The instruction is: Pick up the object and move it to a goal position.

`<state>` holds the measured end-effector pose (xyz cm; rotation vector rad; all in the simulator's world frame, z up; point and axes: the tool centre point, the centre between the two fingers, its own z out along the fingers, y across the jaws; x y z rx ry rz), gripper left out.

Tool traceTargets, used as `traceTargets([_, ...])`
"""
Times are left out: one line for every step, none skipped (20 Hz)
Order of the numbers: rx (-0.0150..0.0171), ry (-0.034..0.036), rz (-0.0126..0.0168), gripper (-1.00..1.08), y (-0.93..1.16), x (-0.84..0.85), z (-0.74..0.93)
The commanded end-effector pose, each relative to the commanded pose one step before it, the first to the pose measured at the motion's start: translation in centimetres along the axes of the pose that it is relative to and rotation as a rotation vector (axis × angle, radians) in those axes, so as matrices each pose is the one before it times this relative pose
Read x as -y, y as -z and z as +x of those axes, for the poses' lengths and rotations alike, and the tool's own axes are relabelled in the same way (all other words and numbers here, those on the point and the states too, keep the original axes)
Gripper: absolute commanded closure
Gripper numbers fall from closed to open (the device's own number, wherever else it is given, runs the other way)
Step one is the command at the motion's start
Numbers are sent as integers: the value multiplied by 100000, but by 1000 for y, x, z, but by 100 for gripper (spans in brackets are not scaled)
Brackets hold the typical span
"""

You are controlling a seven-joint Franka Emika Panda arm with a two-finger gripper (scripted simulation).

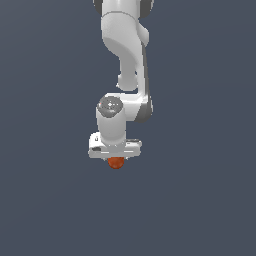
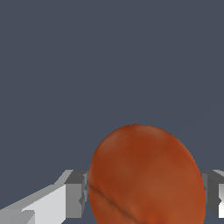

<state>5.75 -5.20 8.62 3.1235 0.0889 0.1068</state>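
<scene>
Ball sits clamped between my gripper jaws, both fingers touching it; my arm reaches straight down, wrist vertical.

open floor all around gripper

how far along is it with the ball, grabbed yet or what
Reaching looks done: the pincer sits right over the ball. In hand: the wrist view shows the ball between the fingers, which flank it closely on both sides, so a grasp looks made or nearly so. Left: carrying it to the goal; no goal marker is visible.
</scene>
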Motion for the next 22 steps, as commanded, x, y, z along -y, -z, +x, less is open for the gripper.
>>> traceTargets([-5507,-3084,-1455,108,3116,-2006,1824])
traceTargets([-2554,-1497,-684,108,1432,-952,879])
traceTargets([-2776,-1627,-743,108,1558,-1035,953])
traceTargets([-2988,-1752,-799,108,1678,-1113,1023])
traceTargets([-3190,-1870,-852,108,1792,-1188,1088])
traceTargets([-3343,-1960,-892,108,1877,-1244,1137])
traceTargets([-3238,-1899,-863,108,1817,-1204,1102])
traceTargets([-3071,-1802,-817,108,1721,-1141,1045])
traceTargets([-2891,-1697,-768,108,1619,-1073,984])
traceTargets([-2691,-1582,-714,108,1505,-998,916])
traceTargets([-2458,-1446,-651,108,1373,-911,837])
traceTargets([-2211,-1302,-585,108,1234,-820,753])
traceTargets([-1971,-1162,-521,108,1099,-731,672])
traceTargets([-1735,-1024,-458,108,966,-643,591])
traceTargets([-1506,-890,-398,108,838,-558,512])
traceTargets([-1281,-759,-338,108,712,-475,435])
traceTargets([-1064,-632,-281,108,591,-395,360])
traceTargets([-858,-511,-226,108,477,-319,288])
traceTargets([-654,-391,-172,108,363,-243,219])
traceTargets([-459,-275,-121,108,254,-170,153])
traceTargets([-277,-166,-73,108,155,-104,90])
traceTargets([-100,-60,-26,108,59,-39,30])
